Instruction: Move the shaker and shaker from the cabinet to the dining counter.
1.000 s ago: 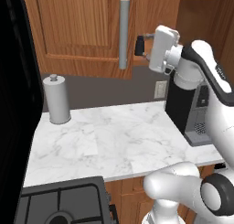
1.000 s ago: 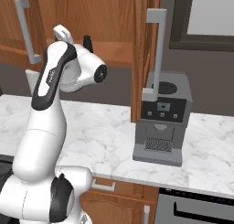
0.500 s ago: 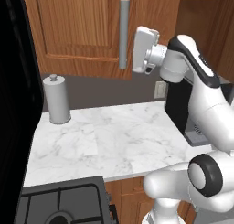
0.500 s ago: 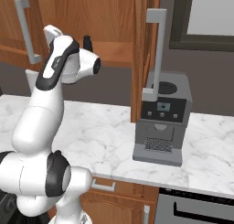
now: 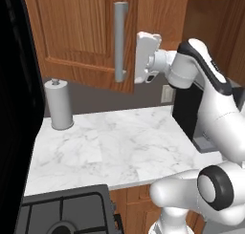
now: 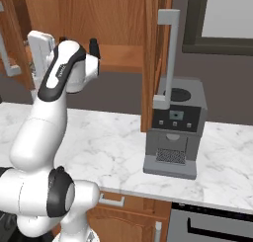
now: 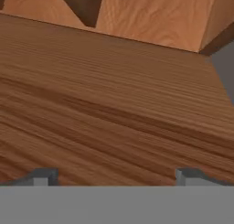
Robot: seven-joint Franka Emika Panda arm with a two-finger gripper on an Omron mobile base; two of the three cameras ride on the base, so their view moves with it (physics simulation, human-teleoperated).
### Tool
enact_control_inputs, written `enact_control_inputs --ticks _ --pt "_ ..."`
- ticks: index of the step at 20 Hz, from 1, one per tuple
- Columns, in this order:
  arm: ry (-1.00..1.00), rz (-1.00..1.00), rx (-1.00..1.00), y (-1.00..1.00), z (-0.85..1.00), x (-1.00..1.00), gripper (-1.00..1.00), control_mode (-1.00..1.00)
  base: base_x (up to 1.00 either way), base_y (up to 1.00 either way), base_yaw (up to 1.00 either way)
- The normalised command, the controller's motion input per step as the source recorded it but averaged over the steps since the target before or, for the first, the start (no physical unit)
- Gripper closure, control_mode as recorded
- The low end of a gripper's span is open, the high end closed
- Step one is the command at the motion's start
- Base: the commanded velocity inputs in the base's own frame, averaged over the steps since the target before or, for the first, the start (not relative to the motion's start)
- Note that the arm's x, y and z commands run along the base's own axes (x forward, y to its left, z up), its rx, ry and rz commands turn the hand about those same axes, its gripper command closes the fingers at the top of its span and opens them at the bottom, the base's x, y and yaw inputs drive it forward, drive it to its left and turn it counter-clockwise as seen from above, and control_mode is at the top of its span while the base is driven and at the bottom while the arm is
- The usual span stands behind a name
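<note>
The brown cabinet stands open, and its right door is swung out edge-on with a grey bar handle. A small black shaker stands on the inner shelf, just behind my arm. A second dark tip peeks over the arm; I cannot tell if it is the other shaker. My gripper is behind the left door's free edge, pushing the door open from inside. In the hand view the gripper is open and empty, facing wood grain at close range. The dining counter is out of view.
A tall grey cylinder with a knob stands at the back left of the marble worktop. A coffee machine sits under the open right door. A stove corner lies at the front left.
The hand has swung left, away from the shelf opening and behind the left door's free edge. Its jaws stay wide open. The shaker on the shelf has not moved.
</note>
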Motion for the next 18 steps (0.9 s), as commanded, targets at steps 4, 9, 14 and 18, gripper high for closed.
enact_control_inputs --ticks 4,9,14,18 --pt "-0.07 0.29 -0.14 1.00 -0.38 -1.00 -1.00 -1.00 0.00 0.00 0.00" --pt "-0.09 0.15 -0.10 1.00 -0.32 -1.00 -1.00 -1.00 0.00 0.00 0.00" --pt "0.04 0.04 -0.03 0.98 -0.23 -0.45 -1.00 -1.00 0.00 0.00 0.00" --pt "0.19 0.00 -0.03 0.52 -0.08 0.23 -1.00 -1.00 0.00 0.00 0.00"
